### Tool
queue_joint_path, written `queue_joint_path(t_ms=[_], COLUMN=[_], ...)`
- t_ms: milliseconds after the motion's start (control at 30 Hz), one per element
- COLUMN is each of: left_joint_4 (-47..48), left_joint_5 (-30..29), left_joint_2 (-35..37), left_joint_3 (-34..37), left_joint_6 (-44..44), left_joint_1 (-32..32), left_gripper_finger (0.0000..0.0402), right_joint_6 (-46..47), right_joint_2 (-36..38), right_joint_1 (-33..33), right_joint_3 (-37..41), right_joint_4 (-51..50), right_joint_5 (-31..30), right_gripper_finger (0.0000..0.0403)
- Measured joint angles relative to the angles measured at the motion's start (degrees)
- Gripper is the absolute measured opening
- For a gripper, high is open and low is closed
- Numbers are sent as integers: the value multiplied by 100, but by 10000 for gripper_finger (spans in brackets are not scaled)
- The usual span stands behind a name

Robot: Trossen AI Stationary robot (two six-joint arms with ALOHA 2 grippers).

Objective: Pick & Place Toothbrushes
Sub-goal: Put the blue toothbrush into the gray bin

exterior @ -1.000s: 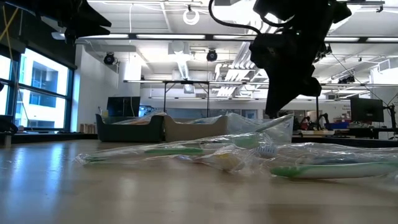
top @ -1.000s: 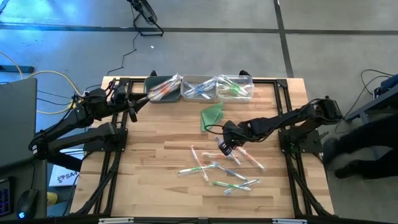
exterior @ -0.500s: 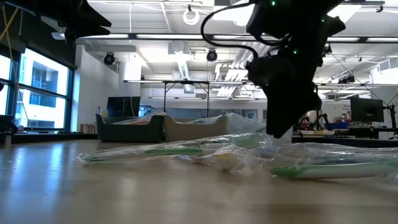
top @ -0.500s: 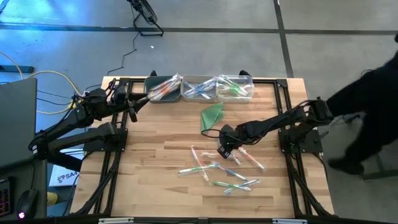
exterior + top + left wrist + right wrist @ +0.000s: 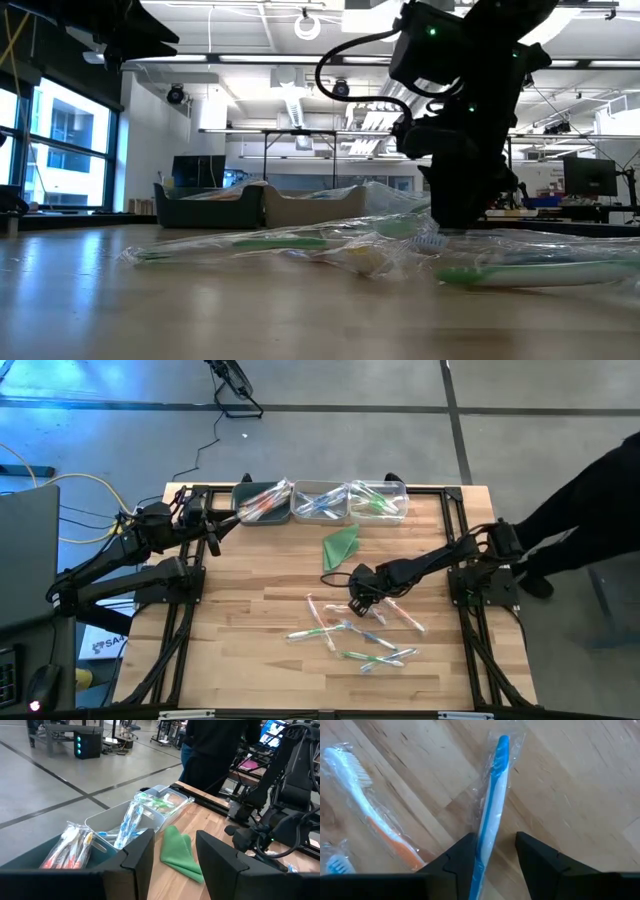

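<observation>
Right end effector lower than before, now spread astride blue toothbrush on table

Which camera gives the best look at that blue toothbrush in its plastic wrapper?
The right wrist view: the blue toothbrush fills the picture, lying wrapped on the wood between the open right gripper. The high view shows only small sticks under that gripper; in the low view I cannot pick it out; the left wrist view misses it.
</observation>
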State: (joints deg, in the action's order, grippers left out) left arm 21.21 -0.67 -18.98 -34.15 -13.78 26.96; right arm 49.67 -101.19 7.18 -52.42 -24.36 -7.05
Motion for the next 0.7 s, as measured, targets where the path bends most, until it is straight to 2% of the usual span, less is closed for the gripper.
queue_joint_path(t_ms=[167,467,700], left_joint_4=[0,0,0], left_joint_5=[2,2,0], left_joint_2=[-2,-1,0], left_joint_3=[0,0,0], left_joint_6=[0,0,0], left_joint_1=[0,0,0], left_gripper_finger=[143,143,143], right_joint_6=[0,-2,-26], right_joint_2=[4,132,508], right_joint_1=[0,-7,-7], right_joint_3=[9,31,39], right_joint_4=[-13,-27,111], right_joint_5=[-43,-61,-70], right_gripper_finger=[118,22,15])
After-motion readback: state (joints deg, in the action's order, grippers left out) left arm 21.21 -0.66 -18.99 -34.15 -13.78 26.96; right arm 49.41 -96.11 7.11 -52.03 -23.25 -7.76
